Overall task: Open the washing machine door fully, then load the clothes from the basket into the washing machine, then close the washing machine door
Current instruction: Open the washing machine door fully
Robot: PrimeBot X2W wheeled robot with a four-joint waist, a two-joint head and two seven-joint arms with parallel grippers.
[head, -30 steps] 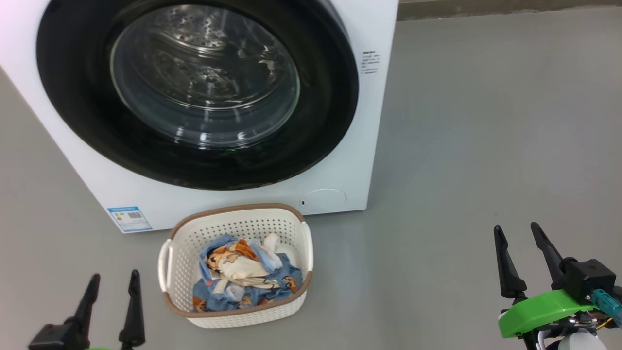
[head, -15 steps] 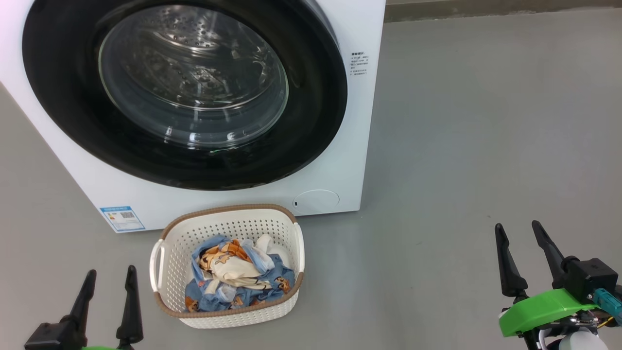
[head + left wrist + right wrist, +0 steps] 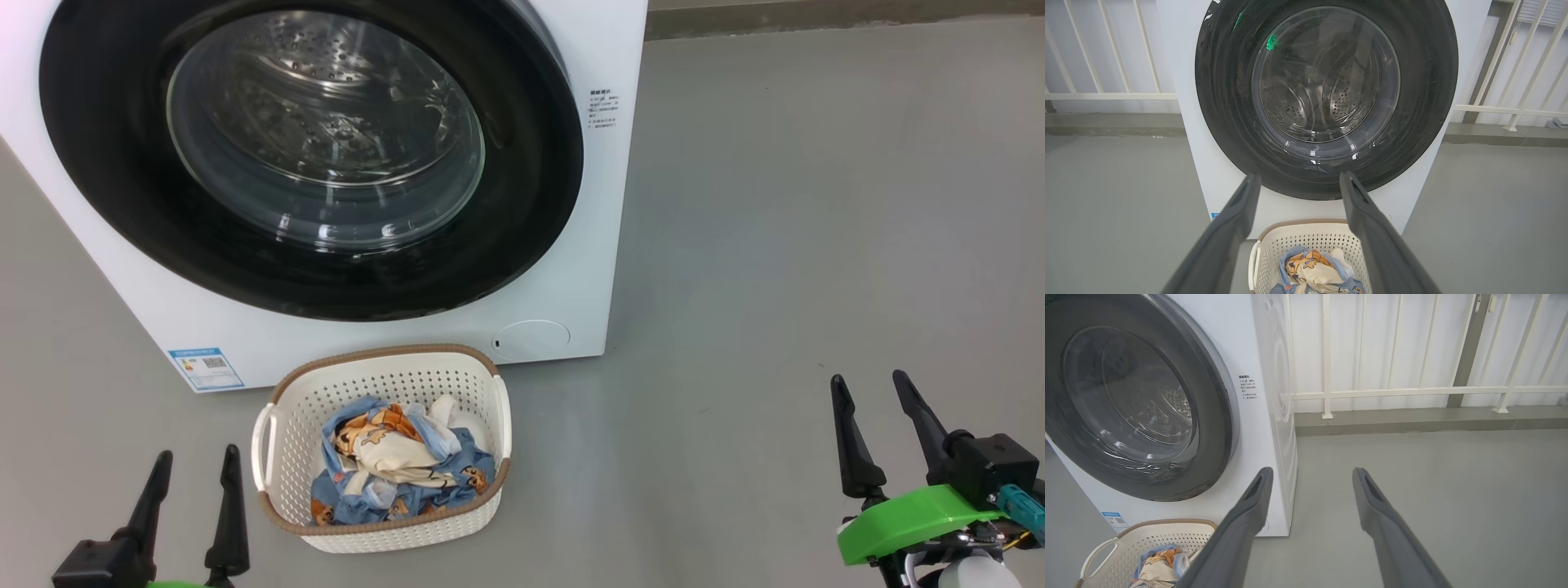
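door [image 3: 326, 139] is sitting closed, 1 o'clock from left end effector [image 3: 199, 451], 10 o'clock from right end effector [image 3: 867, 376]; left looking nearer. Both hanging wide open, gripping nothing.

The left hand [image 3: 1299, 176] rises from the bottom edge, its two dark fingers [image 3: 1224, 237] spread apart and pointing at the lower rim of the door [image 3: 1327, 81]. The door sits shut against the white washer [image 3: 1208, 171], and the steel drum [image 3: 1343, 106] shows through its glass. Between the fingers, the basket [image 3: 1306, 224] stands on the grey floor [image 3: 1118, 204] just before the washer, holding the clothes [image 3: 1312, 273]. White railings [image 3: 1106, 96] run behind.
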